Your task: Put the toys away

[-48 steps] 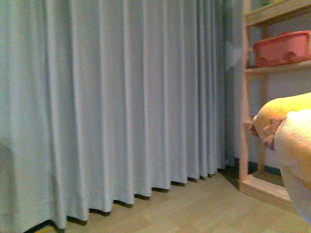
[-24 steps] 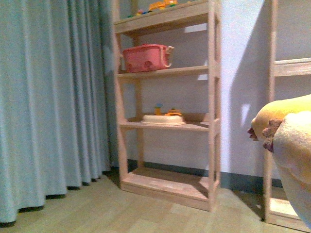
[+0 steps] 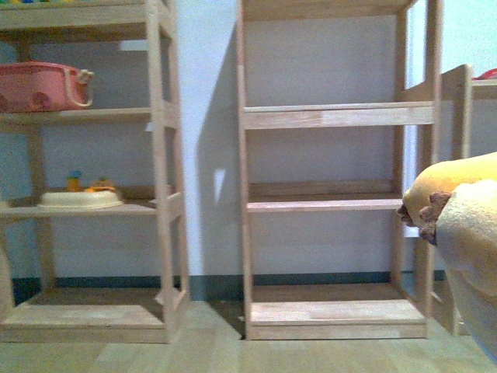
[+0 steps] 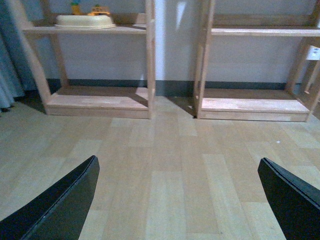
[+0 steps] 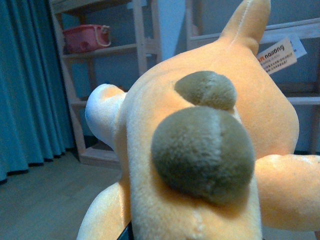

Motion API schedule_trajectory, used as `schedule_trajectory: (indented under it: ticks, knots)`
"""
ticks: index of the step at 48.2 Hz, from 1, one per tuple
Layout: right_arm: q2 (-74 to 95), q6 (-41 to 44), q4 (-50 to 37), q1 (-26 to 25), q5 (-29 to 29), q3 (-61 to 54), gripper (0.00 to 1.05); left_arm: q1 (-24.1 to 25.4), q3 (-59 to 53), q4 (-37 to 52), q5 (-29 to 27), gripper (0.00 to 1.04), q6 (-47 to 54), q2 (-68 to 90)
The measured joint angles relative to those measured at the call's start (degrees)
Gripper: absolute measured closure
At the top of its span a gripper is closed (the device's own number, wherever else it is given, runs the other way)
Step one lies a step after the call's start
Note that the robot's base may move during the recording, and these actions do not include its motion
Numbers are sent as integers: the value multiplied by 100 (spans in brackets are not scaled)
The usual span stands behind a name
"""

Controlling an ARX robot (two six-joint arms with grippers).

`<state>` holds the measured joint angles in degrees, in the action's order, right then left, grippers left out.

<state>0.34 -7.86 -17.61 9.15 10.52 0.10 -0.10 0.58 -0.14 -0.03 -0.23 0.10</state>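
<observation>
Standing against a pale wall (image 3: 206,78), two open wooden shelf units are seen side by side on a floor (image 4: 165,170) of light wood planks. A dark skirting strip (image 4: 175,86) is run along the foot of the wall. On the left shelf unit (image 3: 159,116) a pink basket (image 3: 35,85) with a handle is kept on an upper board. A cream tray (image 3: 78,200) carrying small coloured pieces is set one board lower. The post of a further unit is glimpsed beyond the right-hand shelf unit (image 3: 334,116). A blue-green curtain (image 5: 25,90) is hung to the floor beside the shelving.

The plush animal (image 3: 458,194), orange-yellow and fuzzy, is found at the right edge of the front view. It is raised clear of the floor, with a paw marked by brown claws turned toward the shelves. Most of the right wrist view is filled by it, two rounded brown patches being shown close up. A white sewn-in tag (image 5: 277,52) is printed with dark lettering and an orange stripe, but the words cannot be read with certainty.

The left jaws are spread wide above the bare floor, with nothing between them. The right jaws are hidden by the plush, so their state cannot be told.
</observation>
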Motion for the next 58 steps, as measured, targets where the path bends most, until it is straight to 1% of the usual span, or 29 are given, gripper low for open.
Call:
schedule_trajectory:
  ticks: [32, 41, 58]
  knots:
    - [-7, 2, 0, -9, -48, 0, 96, -9, 0, 0, 28, 6, 2, 2]
    - [0, 2, 0, 7, 66, 0, 96, 4, 0, 2, -28, 6, 0, -7]
    - [0, 2, 0, 0, 0, 0, 96, 4, 0, 0, 4, 6, 0, -4]
